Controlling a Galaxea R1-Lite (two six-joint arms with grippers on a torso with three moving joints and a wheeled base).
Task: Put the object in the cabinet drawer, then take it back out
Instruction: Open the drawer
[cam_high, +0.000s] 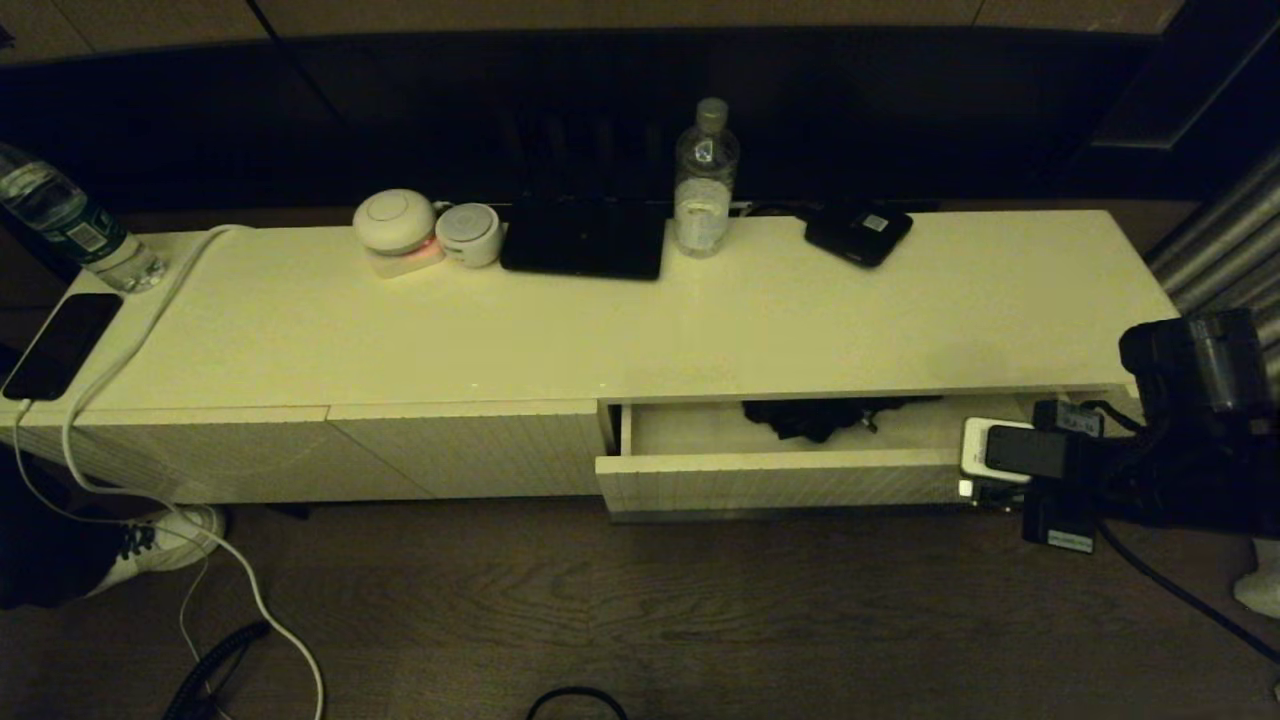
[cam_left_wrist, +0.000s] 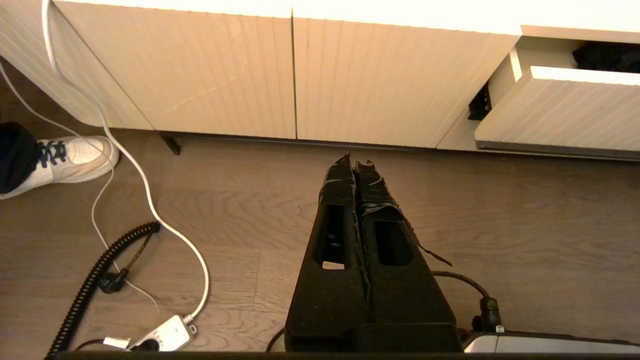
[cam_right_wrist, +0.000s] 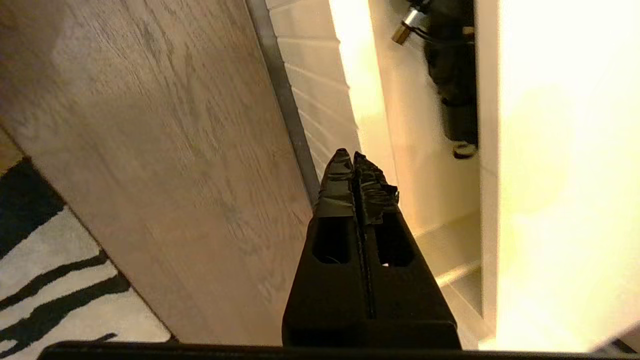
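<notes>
The cabinet drawer (cam_high: 780, 482) stands partly open at the cabinet's right end, its ribbed front and dark strip (cam_right_wrist: 286, 105) seen from above in the right wrist view. A black object (cam_high: 822, 415) with a small metal end lies inside at the back, also visible as a dark bundle (cam_right_wrist: 454, 75) and as a dark patch (cam_left_wrist: 607, 56). My right gripper (cam_right_wrist: 350, 154) is shut and empty, its tips over the drawer front's top edge near the right end, apart from the object. My left gripper (cam_left_wrist: 356, 159) is shut and empty, low over the floor before the closed ribbed panels.
On the cabinet top stand a water bottle (cam_high: 706, 180), a flat black device (cam_high: 585, 240), two white round gadgets (cam_high: 397, 230) and a black item (cam_high: 858, 233). At the left are a bottle (cam_high: 75, 225), a phone (cam_high: 60, 345), a white cable (cam_high: 100, 400) and a shoe (cam_high: 165, 540).
</notes>
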